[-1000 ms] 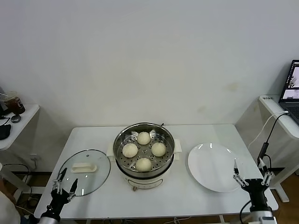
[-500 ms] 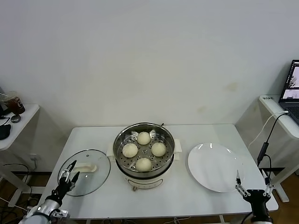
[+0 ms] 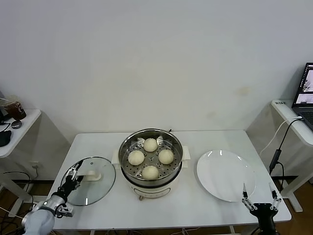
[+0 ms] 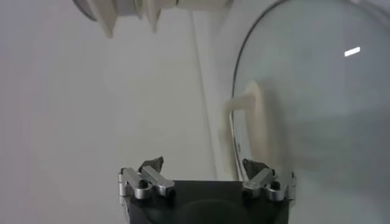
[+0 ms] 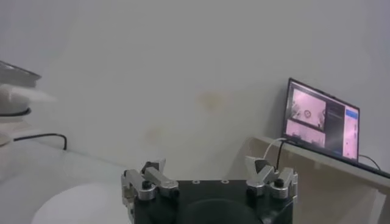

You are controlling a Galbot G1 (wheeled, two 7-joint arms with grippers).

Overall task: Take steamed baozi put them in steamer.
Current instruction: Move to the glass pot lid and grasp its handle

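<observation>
Several cream-white baozi lie on the perforated tray inside the shiny steel steamer at the table's middle. My left gripper is open and empty, low at the table's front left, over the glass lid. In the left wrist view my left gripper has its fingers spread on either side of the lid's edge. My right gripper is open and empty, low at the front right corner beyond the white plate. It shows spread and empty in the right wrist view.
The glass lid with its white handle lies flat on the table left of the steamer. A side table with a laptop and cables stands at the right. Another small side table stands at the left.
My left gripper has moved down and forward over the lid, toward its handle. My right gripper has sunk lower, toward the table's front right corner.
</observation>
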